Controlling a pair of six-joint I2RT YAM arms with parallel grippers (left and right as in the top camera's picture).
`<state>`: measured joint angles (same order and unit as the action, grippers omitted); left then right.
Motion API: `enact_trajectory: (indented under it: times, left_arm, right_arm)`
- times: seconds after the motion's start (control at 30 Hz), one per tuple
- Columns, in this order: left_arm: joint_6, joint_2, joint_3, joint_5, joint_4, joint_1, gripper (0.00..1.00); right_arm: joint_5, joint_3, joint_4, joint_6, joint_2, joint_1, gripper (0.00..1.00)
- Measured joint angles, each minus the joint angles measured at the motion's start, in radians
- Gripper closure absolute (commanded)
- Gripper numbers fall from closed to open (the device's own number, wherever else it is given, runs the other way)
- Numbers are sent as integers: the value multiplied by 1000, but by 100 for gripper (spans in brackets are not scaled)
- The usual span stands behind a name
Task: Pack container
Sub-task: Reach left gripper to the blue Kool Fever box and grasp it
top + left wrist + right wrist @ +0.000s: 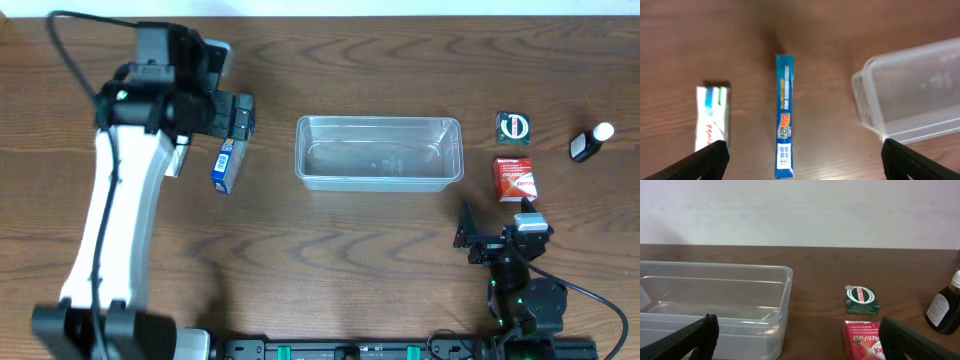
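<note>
Nearest, the left arm (pixel 110 210) rises from the front desk (pixel 300 260) edge and reaches over the far-left side; its left pincer (pixel 805 160) hangs wide open, empty, above a narrow blue box (pixel 784 117). Folded low at front right, the right pincer (pixel 800 342) gapes empty too. Mid-desk sits the container (pixel 380 184): clear, shallow, rounded corners, rim up, between both arms.

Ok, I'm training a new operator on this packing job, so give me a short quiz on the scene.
1. True or false: the container already holds an item.
2. Which item shows between the open left hand's fingers in its wrist view? A) blue box B) sponge C) mug
3. How many items lie right of the container in the overhead view?
Key: 1 false; 2 A; 3 three (green box, red box, bottle).
</note>
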<state>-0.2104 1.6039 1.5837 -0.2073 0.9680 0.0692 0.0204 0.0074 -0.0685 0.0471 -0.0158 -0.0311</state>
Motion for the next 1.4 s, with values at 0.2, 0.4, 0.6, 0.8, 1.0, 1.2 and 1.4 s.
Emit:
enact_trajectory:
  times: [0.2,0.4,0.6,0.8,1.0,1.2,1.4]
  left_arm:
    - [-4,53,0,0,1,0,2]
    - [-5,52,-38,0,-24,0,2]
    - [-5,56,-175,0,-144,0,2]
    - [-6,60,-205,0,-192,0,2]
    - [-8,60,-241,5,-243,0,2]
    - [-8,61,-269,54,-279,0,2]
    - [-11,81,-269,77,-291,0,11]
  right_arm:
    - [0,0,0,0,0,0,1]
    - [0,0,0,0,0,0,1]
    - [0,0,0,0,0,0,1]
    - [0,0,0,0,0,0,1]
    - [0,0,0,0,0,0,1]
    - [0,0,0,0,0,0,1]
    - [0,0,0,0,0,0,1]
